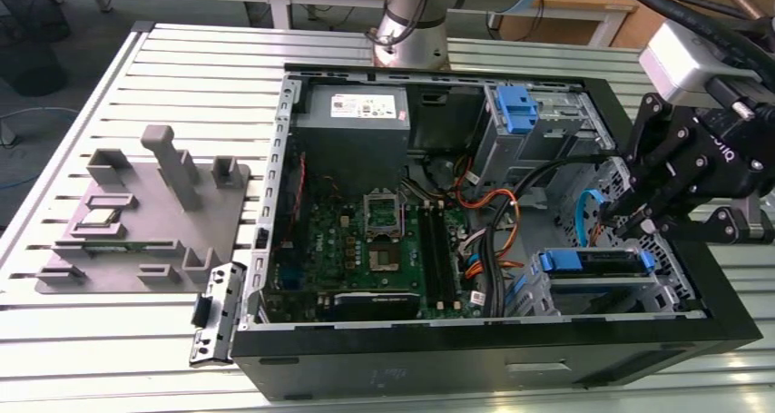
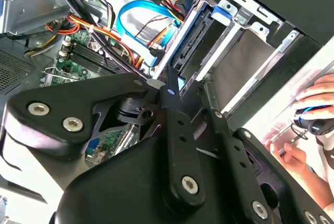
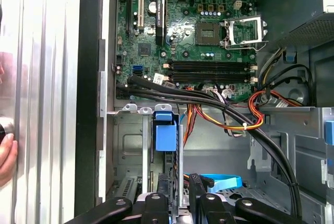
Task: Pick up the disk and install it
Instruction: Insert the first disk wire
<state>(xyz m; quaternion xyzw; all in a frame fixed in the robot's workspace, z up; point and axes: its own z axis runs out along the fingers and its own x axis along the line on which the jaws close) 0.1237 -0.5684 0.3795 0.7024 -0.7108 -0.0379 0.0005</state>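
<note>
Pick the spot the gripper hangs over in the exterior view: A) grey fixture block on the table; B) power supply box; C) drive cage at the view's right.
C: the gripper sits right above the drive cage, where the disk rests in its blue frame, at the exterior view's right.

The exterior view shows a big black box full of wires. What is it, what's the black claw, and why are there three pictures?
It's an open desktop computer lying on a slatted metal table. The silver tube behind it is a robot arm, and the black claw is its gripper. One picture comes from a camera standing apart; the other two come from cameras riding near the gripper, peering into the case. The gripper is right by the disk, a hard drive in a blue frame sitting in its metal bay. I can't tell whether it is gripping it. The grey tray beside the computer holds small parts.
</note>
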